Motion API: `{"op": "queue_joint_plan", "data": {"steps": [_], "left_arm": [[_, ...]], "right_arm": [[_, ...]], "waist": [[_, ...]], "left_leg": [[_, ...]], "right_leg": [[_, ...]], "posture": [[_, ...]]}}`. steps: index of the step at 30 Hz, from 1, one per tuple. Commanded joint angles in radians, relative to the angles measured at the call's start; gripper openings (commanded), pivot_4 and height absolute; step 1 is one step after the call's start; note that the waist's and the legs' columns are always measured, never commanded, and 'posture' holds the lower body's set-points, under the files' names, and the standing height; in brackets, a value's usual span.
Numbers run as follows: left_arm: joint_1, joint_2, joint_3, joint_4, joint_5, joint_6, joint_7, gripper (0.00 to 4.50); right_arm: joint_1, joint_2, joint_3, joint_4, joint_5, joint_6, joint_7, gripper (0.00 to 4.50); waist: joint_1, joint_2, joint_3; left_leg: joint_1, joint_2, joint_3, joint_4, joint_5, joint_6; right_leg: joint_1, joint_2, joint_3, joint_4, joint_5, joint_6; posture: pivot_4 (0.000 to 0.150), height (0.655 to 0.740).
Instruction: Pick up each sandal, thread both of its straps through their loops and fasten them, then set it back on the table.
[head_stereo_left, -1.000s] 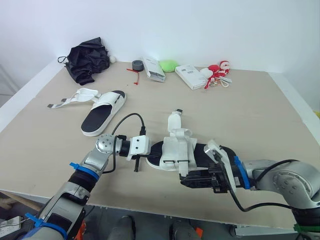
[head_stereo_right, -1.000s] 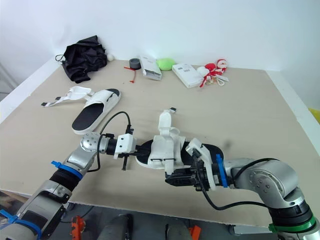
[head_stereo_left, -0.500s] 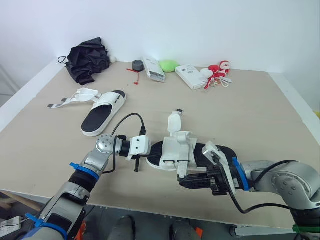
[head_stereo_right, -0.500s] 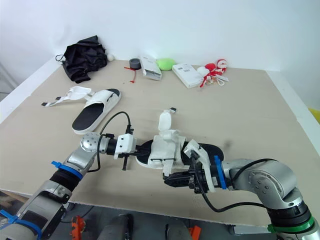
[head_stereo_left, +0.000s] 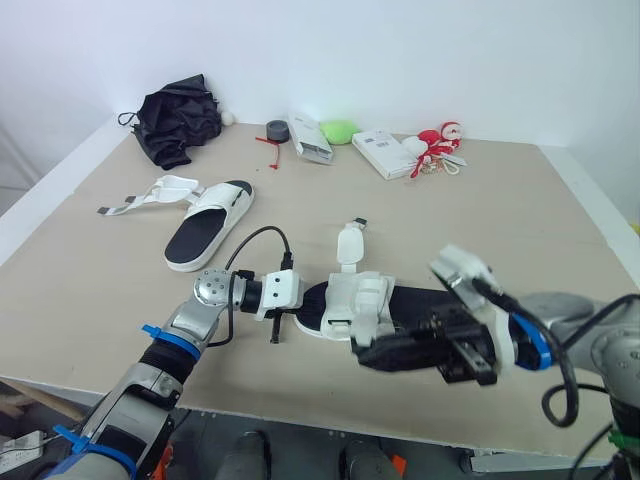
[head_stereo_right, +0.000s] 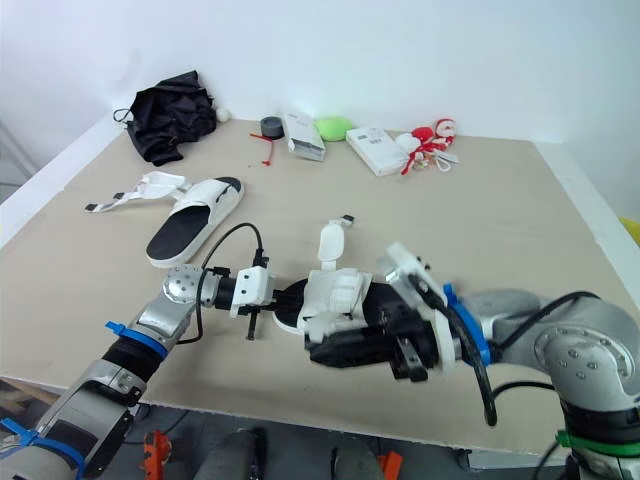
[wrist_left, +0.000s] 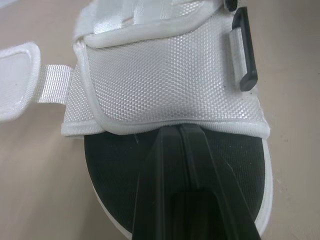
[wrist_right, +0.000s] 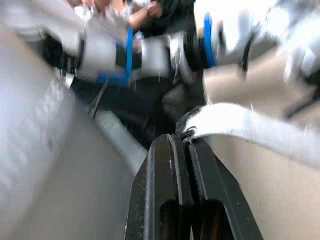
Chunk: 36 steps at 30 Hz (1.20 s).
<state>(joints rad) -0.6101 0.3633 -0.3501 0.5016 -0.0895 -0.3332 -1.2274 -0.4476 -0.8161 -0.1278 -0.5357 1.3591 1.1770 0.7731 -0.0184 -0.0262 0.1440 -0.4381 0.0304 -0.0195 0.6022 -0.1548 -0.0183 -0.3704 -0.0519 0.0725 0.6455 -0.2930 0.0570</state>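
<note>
Surface: beige table (head_stereo_left: 560, 230) running back to a white wall (head_stereo_left: 400, 50).
Near sandal (head_stereo_left: 360, 305): lying lower centre of frame, long axis running left to right, toe probably pointing frame-left.
Left gripper (wrist_left: 178, 131): pressing fingers together at the sandal's white hem.
Right gripper (wrist_right: 182, 141): pinching a white strap (wrist_right: 250, 131).
Handling: likely weighing little, sole flexing, webbing flopping; taking hold best at the strap tip.
</note>
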Motion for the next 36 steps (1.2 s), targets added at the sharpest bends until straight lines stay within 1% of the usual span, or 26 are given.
{"op": "queue_joint_plan", "data": {"steps": [1,3,4,6,7,11,16,19,24,30,33,36], "left_arm": [[0.049,0.012,-0.069,0.123,0.102,0.039,-0.002,0.00],[0.045,0.008,-0.071,0.128,0.104,0.036,-0.001,0.00],[0.044,0.007,-0.072,0.130,0.105,0.034,-0.001,0.00],[0.043,0.006,-0.073,0.131,0.105,0.033,-0.001,0.00],[0.043,0.006,-0.073,0.132,0.106,0.032,-0.001,0.00],[0.043,0.005,-0.073,0.134,0.107,0.028,-0.002,0.00],[0.043,0.007,-0.072,0.136,0.107,0.028,-0.004,0.00],[0.044,0.009,-0.073,0.137,0.106,0.026,-0.006,0.00],[0.048,0.009,-0.074,0.130,0.104,0.029,-0.009,0.00],[0.052,0.010,-0.074,0.126,0.103,0.031,-0.010,0.00],[0.053,0.008,-0.074,0.122,0.102,0.035,-0.008,0.00],[0.056,0.009,-0.073,0.115,0.101,0.039,-0.008,0.00]], "right_arm": [[-0.143,0.095,0.052,0.137,-0.134,-0.058,-0.163,0.12],[-0.202,0.139,0.094,0.234,-0.238,-0.075,-0.225,0.12],[-0.219,0.147,0.115,0.268,-0.290,-0.094,-0.232,0.12],[-0.236,0.149,0.142,0.317,-0.345,-0.108,-0.220,0.12],[-0.239,0.147,0.157,0.332,-0.377,-0.118,-0.216,0.12],[-0.236,0.153,0.176,0.382,-0.445,-0.131,-0.193,0.12],[-0.225,0.163,0.161,0.449,-0.485,-0.103,-0.204,0.12],[-0.222,0.169,0.153,0.434,-0.468,-0.106,-0.165,0.12],[-0.276,0.198,0.064,0.396,-0.327,-0.068,-0.082,0.12],[-0.315,0.241,0.026,0.379,-0.248,-0.050,-0.059,0.12],[-0.330,0.265,0.021,0.399,-0.243,-0.050,-0.071,0.12],[-0.330,0.304,0.065,0.486,-0.348,-0.077,-0.137,0.12]], "waist": [[-0.001,0.000,0.000],[0.000,0.000,0.000],[0.001,0.000,0.000],[0.001,0.001,0.000],[0.002,0.001,0.000],[0.002,0.001,0.000],[0.002,0.001,0.000],[0.001,0.001,0.000],[0.001,0.001,0.000],[0.001,0.001,0.000],[0.001,0.001,0.001],[0.001,0.001,0.001]], "left_leg": [[0.000,0.000,0.000,0.000,0.000,0.000],[-0.001,0.000,0.001,0.000,0.000,0.001],[-0.001,0.000,0.001,0.000,0.000,0.001],[-0.001,-0.001,0.002,0.000,0.001,0.001],[-0.001,-0.001,0.002,0.000,0.001,0.002],[-0.002,-0.001,0.006,0.000,0.002,0.004],[-0.002,-0.001,0.012,0.000,0.003,0.005],[-0.002,0.000,0.012,0.000,0.003,0.006],[-0.002,0.000,0.013,0.000,0.004,0.006],[-0.002,0.000,0.013,0.000,0.004,0.006],[-0.002,0.000,0.013,-0.001,0.004,0.006],[-0.002,0.000,0.013,0.000,0.004,0.006]], "right_leg": [[0.000,0.000,0.000,0.000,0.000,0.000],[-0.001,-0.002,-0.001,0.000,0.000,0.000],[0.000,-0.002,-0.001,0.000,0.000,0.000],[0.000,-0.003,-0.001,0.000,0.000,-0.001],[0.000,-0.003,-0.001,0.000,0.003,-0.004],[0.000,-0.006,-0.002,0.000,0.003,-0.005],[0.000,-0.006,-0.001,0.000,0.003,-0.003],[0.000,-0.006,-0.002,0.000,0.003,-0.003],[0.000,-0.006,-0.002,0.000,0.004,-0.003],[0.000,-0.006,-0.002,0.000,0.004,-0.002],[0.000,-0.006,-0.001,0.000,0.004,-0.002],[-0.001,-0.006,-0.001,0.000,0.005,-0.003]], "posture": [[0.150,0.7380],[0.150,0.7380],[0.150,0.7380],[0.150,0.7380],[0.150,0.7380],[0.150,0.7380],[0.150,0.7380],[0.150,0.7380],[0.150,0.7380],[0.150,0.7380],[0.150,0.7380],[0.150,0.7380]]}}
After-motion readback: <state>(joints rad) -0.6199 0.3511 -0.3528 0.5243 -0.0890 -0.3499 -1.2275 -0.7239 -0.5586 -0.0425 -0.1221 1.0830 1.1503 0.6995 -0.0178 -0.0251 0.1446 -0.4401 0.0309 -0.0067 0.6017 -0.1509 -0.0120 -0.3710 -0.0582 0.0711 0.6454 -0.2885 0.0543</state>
